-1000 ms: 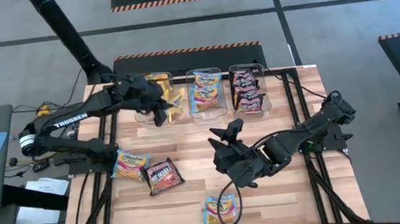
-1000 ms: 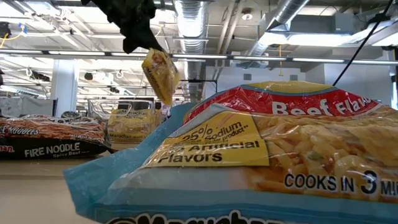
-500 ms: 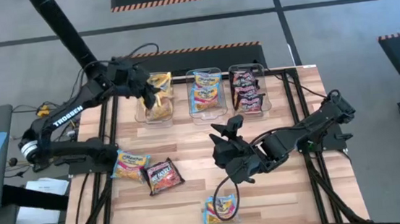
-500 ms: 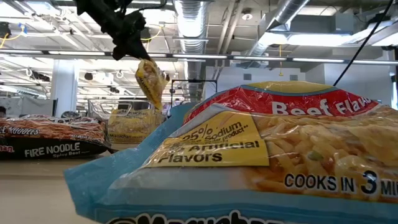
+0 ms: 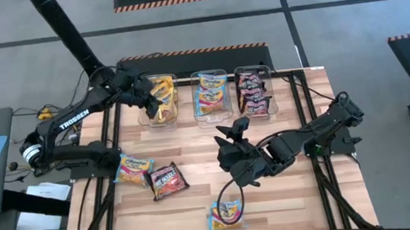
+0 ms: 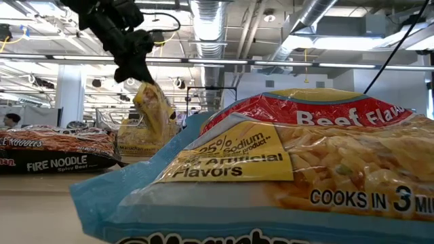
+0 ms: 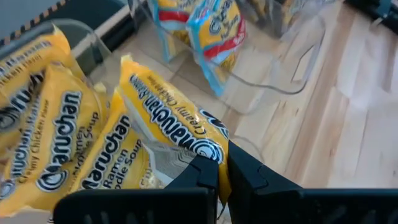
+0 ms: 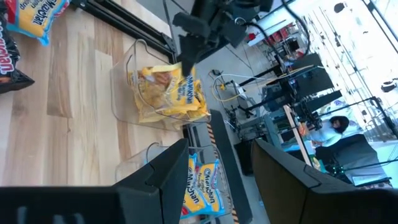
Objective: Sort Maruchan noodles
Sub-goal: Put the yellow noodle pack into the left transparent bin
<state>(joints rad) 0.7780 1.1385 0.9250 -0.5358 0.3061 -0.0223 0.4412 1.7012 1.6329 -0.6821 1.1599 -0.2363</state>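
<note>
Left tool: closed on one corner of a yellow packet, above the far-left bin at the far side of the desk.
Yellow packet, direction: it hangs from the tool; in the low view its long axis is nearly upright, a little tilted, with the free end down. In the left wrist view its printed face is turned to the camera.
Yellow packet, place: its lower end is at the bin's opening, among other yellow packets that lie in this bin.
Change from earlier: the left tool has come lower and more over the bin; one second ago the packet hung near the bin's near edge, higher up.
Right tool: fingers apart, holding nothing, over the middle of the desk, turned toward the bins. It has hardly moved.
Middle bin: blue and yellow packets.
Far-right bin: black and red packets.
On the desk, left: one blue and yellow packet touching one black and red packet.
On the desk, near edge: one more blue and yellow packet.
</note>
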